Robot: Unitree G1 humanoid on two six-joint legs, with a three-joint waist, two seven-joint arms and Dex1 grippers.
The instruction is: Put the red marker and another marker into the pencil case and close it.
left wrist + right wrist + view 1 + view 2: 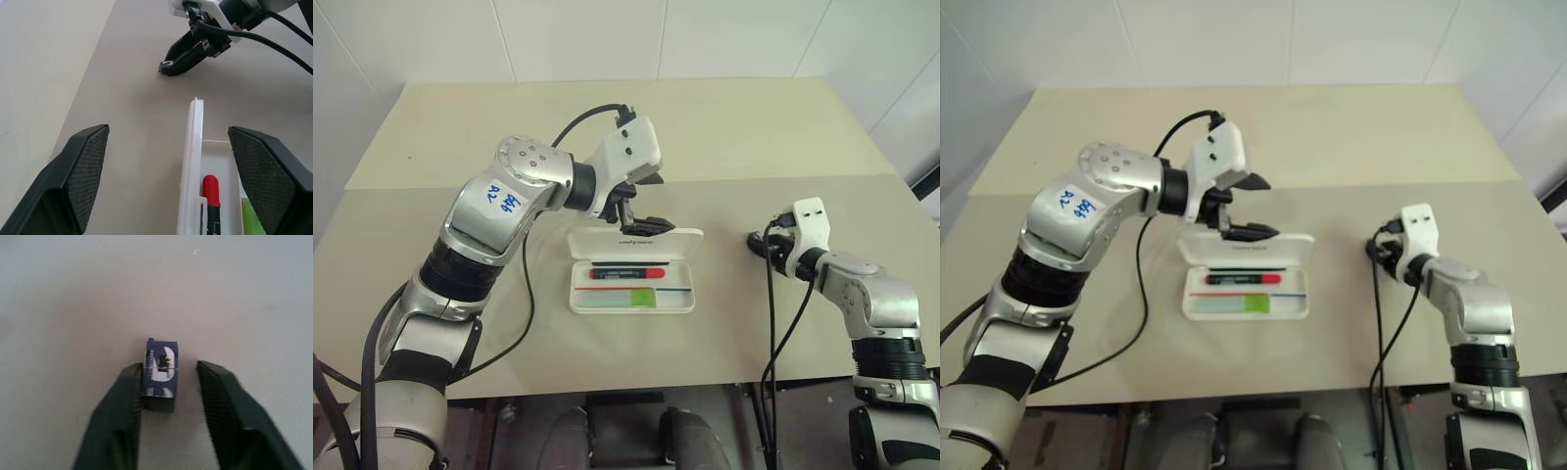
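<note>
Case (631, 284) lies open on the table (431, 245), both markers inside. Your left fingers (88, 166) stand wide either side of its raised lid: light, stiff, slick plastic, so push it near the free edge. Your right fingers (122, 416) flank a small dark block (160, 372), not yet clamped.

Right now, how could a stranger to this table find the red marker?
On the beige table, find the open white case at its middle. Two markers lie inside. The red marker is nearer the raised lid, red-ended with a black body; the other marker is lime green.
</note>
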